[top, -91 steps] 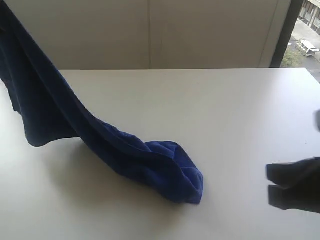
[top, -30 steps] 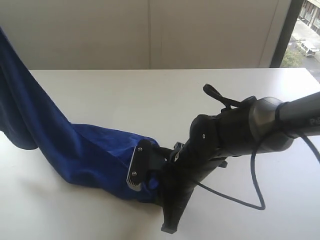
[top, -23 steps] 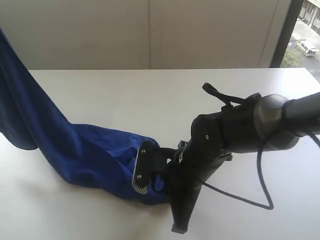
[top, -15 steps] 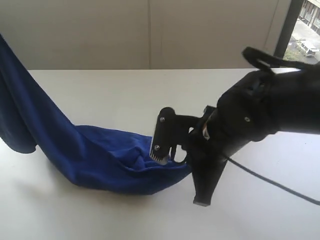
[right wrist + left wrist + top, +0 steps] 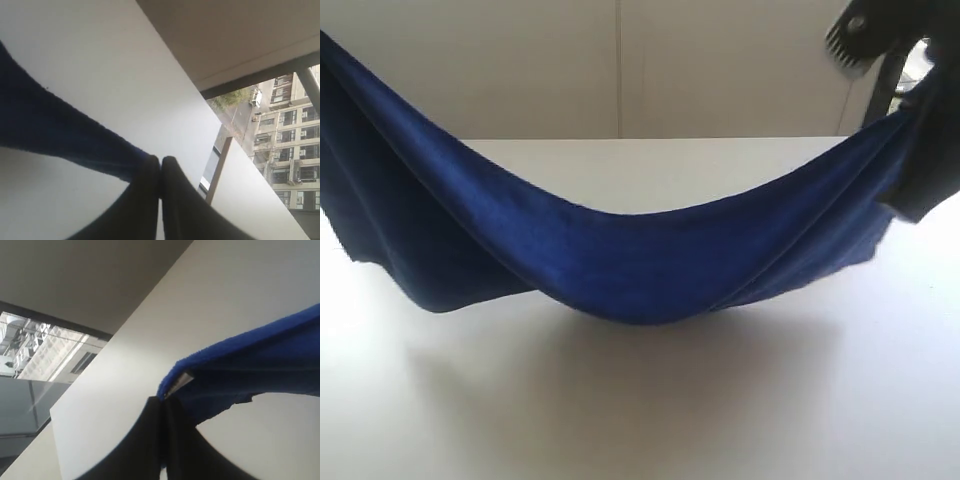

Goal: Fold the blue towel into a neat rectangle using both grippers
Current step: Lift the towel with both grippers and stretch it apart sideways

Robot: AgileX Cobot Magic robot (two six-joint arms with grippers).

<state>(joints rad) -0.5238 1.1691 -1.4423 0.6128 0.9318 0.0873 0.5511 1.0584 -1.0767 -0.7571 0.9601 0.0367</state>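
Lifted since a second ago, your blue towel [image 5: 620, 260] now sags like a hammock above the counter [image 5: 650, 420], its ends held in the clenched jaws of the left gripper [image 5: 164, 401] and right gripper [image 5: 160, 161], so it looks stretched ready for folding.

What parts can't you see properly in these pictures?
Left pincer: outside the exterior view, past its left edge, where the blue towel runs off.
Right pincer: half cut off by the exterior view's top corner.
Towel's gripped edges: pinched out of sight between dark, blurred fingers in both wrist views.
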